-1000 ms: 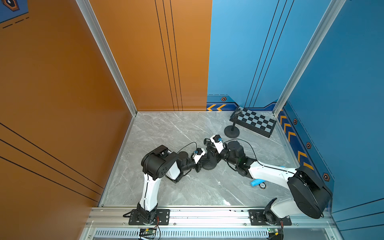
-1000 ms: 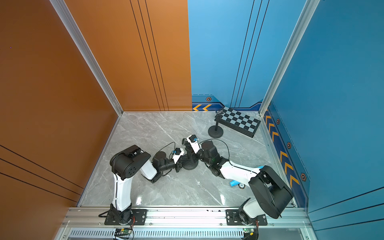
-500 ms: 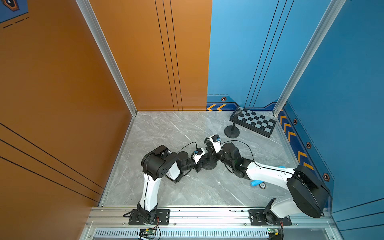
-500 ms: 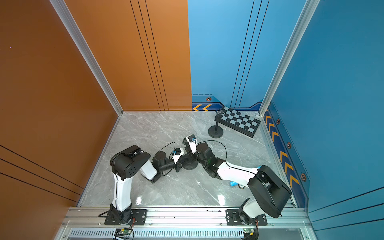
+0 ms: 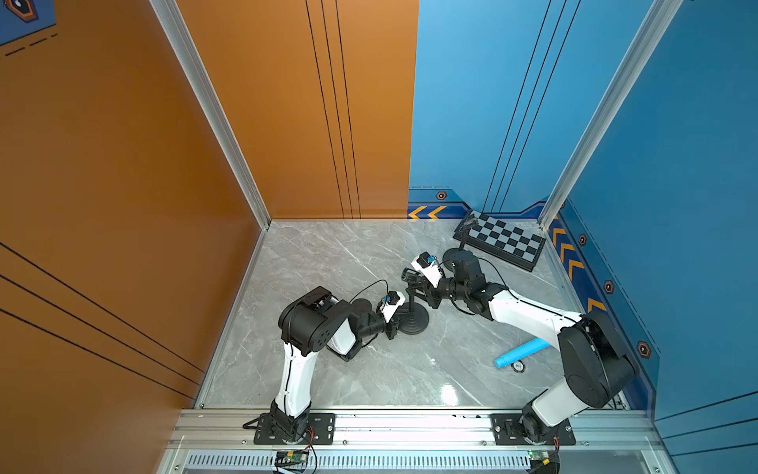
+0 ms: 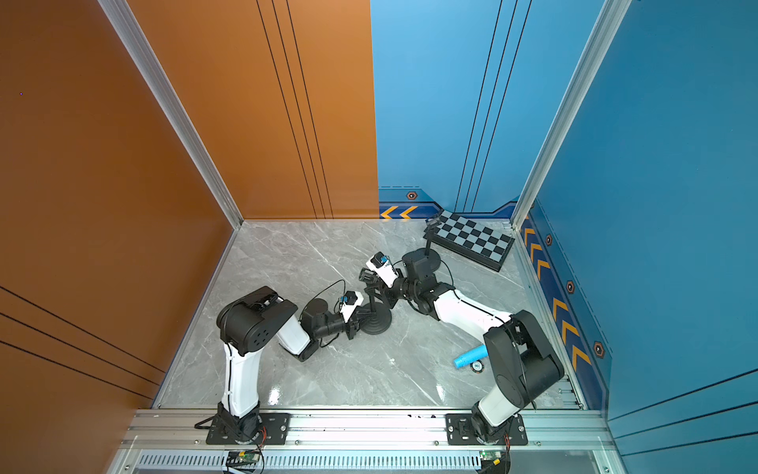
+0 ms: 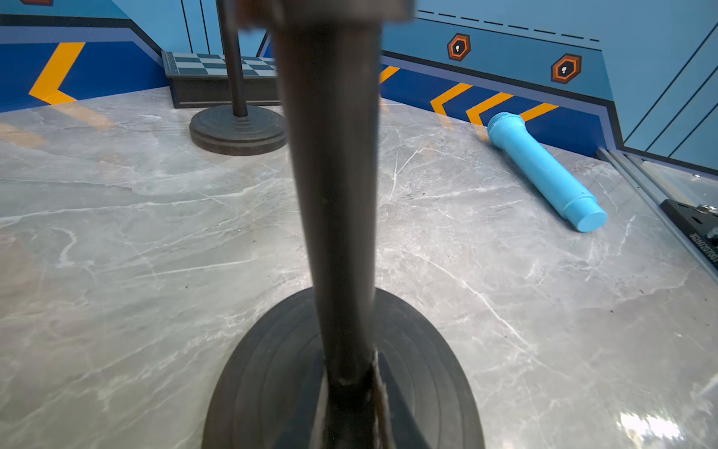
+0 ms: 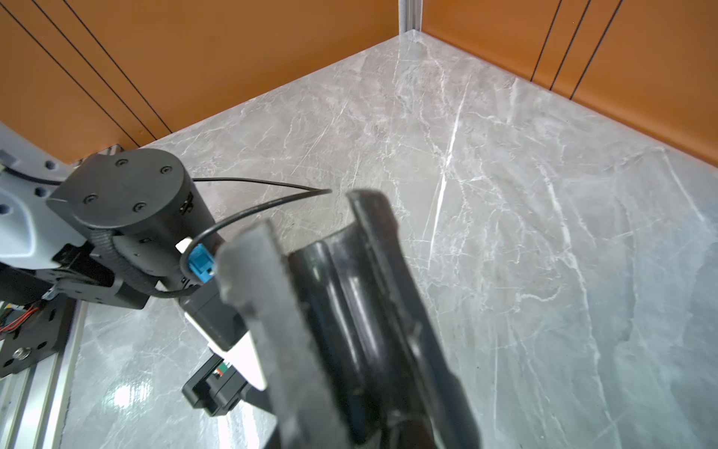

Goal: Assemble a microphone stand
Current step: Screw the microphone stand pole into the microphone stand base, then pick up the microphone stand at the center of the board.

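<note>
Floor: the grey marble floor [image 5: 328, 266] has orange and blue walls around it.
Stand: the black stand [image 5: 410, 301] is upright in the middle, on its round base [image 5: 415, 327].
Left: the left gripper [image 5: 402, 318] is squeezed tight on the stand, low by the base.
Right: the right gripper [image 8: 342, 311] is closed on the clip [image 8: 349, 295] at the stand's top.
Microphone: the blue microphone [image 5: 521, 353] lies flat, well apart from the stand.

Your wrist views blur and crop the stand pole [image 7: 334, 175] and the mic clip [image 8: 349, 311]. Lower right in a top view, the blue microphone [image 5: 521, 353] runs behind the right arm [image 5: 529, 314].
</note>
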Tool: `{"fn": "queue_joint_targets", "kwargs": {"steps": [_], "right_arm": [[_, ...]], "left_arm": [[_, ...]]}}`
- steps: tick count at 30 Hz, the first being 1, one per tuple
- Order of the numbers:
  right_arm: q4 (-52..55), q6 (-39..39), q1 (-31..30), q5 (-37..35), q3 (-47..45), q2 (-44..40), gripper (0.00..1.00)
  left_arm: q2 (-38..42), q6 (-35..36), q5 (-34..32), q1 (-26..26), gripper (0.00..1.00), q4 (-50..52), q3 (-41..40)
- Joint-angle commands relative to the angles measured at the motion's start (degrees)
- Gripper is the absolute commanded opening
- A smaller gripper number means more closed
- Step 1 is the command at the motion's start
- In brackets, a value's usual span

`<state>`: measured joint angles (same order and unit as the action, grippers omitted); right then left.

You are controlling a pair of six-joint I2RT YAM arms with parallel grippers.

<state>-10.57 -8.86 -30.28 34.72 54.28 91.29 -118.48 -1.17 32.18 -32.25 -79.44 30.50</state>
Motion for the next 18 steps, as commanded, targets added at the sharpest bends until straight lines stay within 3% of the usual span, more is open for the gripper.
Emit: {"fn": "queue_joint_targets", "kwargs": {"steps": [1,2,7,10,14,17,18], "right_arm": [[-5.5,5.3,-2.1,-12.1,-4.6,-2.5,0.00],[-8.7,7.1,-3.6,-17.7,-6.9,-3.7,0.00],[-19.7,16.4,-19.7,-61.8,-17.4,-7.6,0.00],[-19.0,23.6,-26.3,-76.9,-17.1,-5.2,0.00],[-18.0,24.4,-27.5,-74.7,-15.1,-2.9,0.00],[-17.1,24.2,-24.5,-64.9,-15.0,-5.3,0.00],[-16.6,23.1,-23.0,-59.7,-14.9,-6.2,0.06]], "left_arm": [[-1.1,0.6,-0.8,0.0,0.19,8.8,-2.1],[-1.0,0.6,-1.0,0.0,0.19,8.8,-2.0],[-1.3,0.1,-1.5,-0.2,0.19,8.8,-1.7],[-1.6,-0.1,-1.8,-0.2,0.19,8.8,-1.6],[-1.2,0.2,-2.1,-0.3,0.19,8.8,-1.9],[-0.8,0.3,-2.6,-0.4,0.19,8.8,-2.2],[-0.7,0.3,-2.7,-0.4,0.19,8.8,-2.2]]}}
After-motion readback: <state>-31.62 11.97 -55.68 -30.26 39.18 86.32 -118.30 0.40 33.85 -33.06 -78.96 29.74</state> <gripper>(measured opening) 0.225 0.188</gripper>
